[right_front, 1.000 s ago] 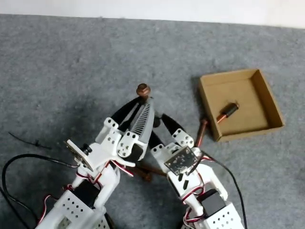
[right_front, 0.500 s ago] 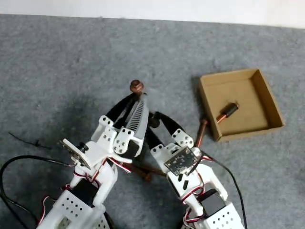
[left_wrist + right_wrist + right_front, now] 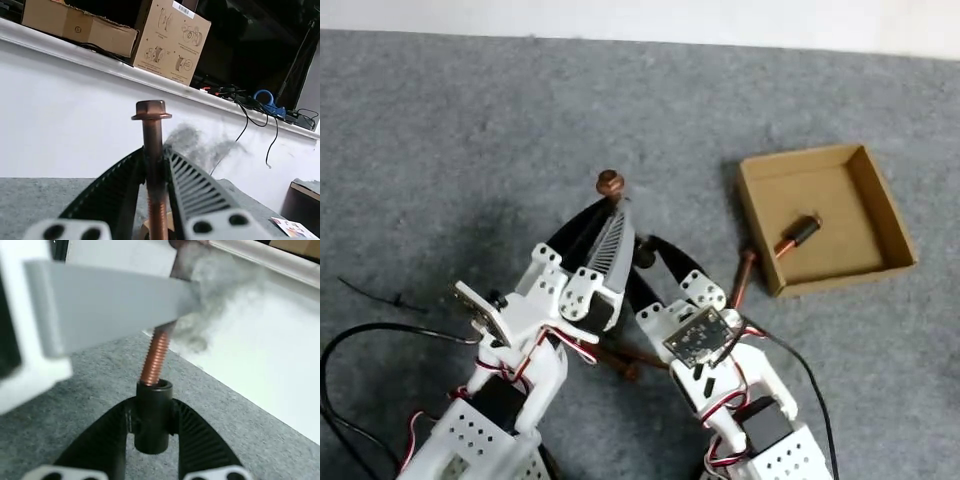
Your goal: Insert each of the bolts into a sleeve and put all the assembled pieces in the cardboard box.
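Robotics lab or maker workshop, not a home. The table is covered in grey felt-like matting point(image 3: 470, 110). On it are two white plastic robot arms point(image 3: 480, 440) with a bare circuit board point(image 3: 698, 336) and loose red, white and black servo wiring point(image 3: 570, 348). A stray black cable tie point(image 3: 380, 297) lies on the matting. Behind is a white wall with a ledge point(image 3: 60, 100) carrying brown cardboard shipping boxes point(image 3: 172, 42), a tangle of black cables point(image 3: 225, 91) and a blue looped item point(image 3: 264, 97).

Bolt point(image 3: 151, 145): shiny copper-brown. Sleeve point(image 3: 151, 415): matt black. Box point(image 3: 840, 200): plain tan cardboard. Table cover point(image 3: 470, 120): speckled grey. Left arm point(image 3: 520, 330): white shell; fingers point(image 3: 197, 182) black, ribbed.
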